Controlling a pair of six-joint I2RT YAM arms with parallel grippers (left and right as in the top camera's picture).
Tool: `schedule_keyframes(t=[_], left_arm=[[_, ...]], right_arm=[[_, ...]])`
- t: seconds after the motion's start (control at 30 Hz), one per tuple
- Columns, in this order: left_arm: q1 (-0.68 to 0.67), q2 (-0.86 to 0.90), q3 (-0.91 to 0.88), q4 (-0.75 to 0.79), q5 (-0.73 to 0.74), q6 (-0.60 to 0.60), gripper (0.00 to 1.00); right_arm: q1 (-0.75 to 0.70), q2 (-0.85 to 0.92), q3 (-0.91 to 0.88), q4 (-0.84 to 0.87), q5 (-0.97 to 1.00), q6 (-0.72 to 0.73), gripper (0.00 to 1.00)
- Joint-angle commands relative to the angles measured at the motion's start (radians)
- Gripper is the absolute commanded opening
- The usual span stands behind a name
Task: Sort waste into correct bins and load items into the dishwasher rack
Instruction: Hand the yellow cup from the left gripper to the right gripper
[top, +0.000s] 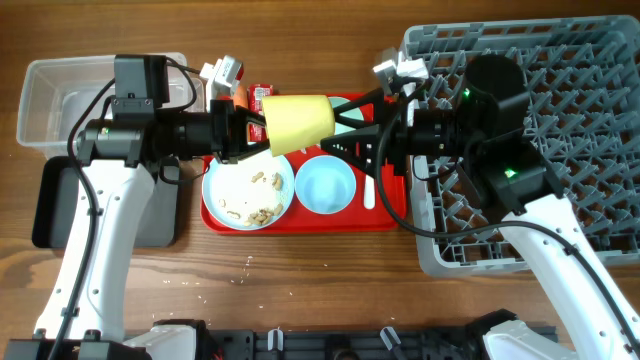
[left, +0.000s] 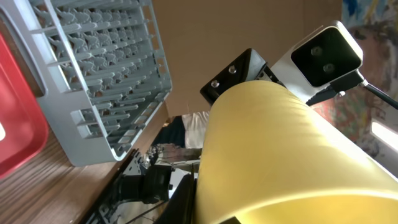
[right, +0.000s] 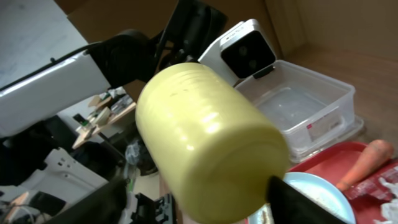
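We log the yellow plastic bowl (top: 298, 122) on its side in the air above the flat red tray (top: 390, 215). The left gripper (top: 252, 128) is clamped on its rim. The right gripper (top: 345, 130) has its fingers spread around the base. We cannot read the white label (right: 323, 127) on the clear plastic tub (right: 292, 99).

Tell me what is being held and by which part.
The yellow bowl, in mid-air: the left end effector grips its rim end. The right end effector straddles its base; whether it grips cannot be told.

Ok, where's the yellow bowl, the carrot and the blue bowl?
yellow bowl (top: 298, 122), overhead view, its side wall.
carrot (right: 368, 160), right wrist view, middle of its body.
blue bowl (top: 326, 187), overhead view, its inside bottom.
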Motion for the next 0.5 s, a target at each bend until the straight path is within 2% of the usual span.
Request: schedule_keyframes(t=[0.0, 0.07, 0.13, 0.3, 0.37, 0.47], left_arm=[[-0.037, 0.002, 0.0, 0.004, 0.032, 0.024, 0.04], [-0.036, 0.002, 0.0, 0.009, 0.031, 0.024, 0.04], [-0.036, 0.0, 0.0, 0.015, 0.031, 0.024, 0.04], [-0.037, -0.002, 0.0, 0.016, 0.031, 0.024, 0.04], [-0.037, -0.002, 0.0, 0.016, 0.031, 0.024, 0.04], [-0.045, -0.002, 0.0, 0.016, 0.031, 0.024, 0.04]], right_arm=[[0.03, 0.01, 0.011, -0.033, 0.012, 0.011, 0.79], [0.019, 0.01, 0.011, -0.158, 0.175, 0.002, 0.84], [-0.004, 0.01, 0.011, -0.222, 0.205, -0.036, 0.86], [-0.066, 0.01, 0.011, -0.254, 0.102, -0.087, 0.9], [-0.073, 0.01, 0.011, -0.232, -0.073, -0.188, 0.93], [-0.071, 0.01, 0.011, -0.197, -0.147, -0.197, 0.96]])
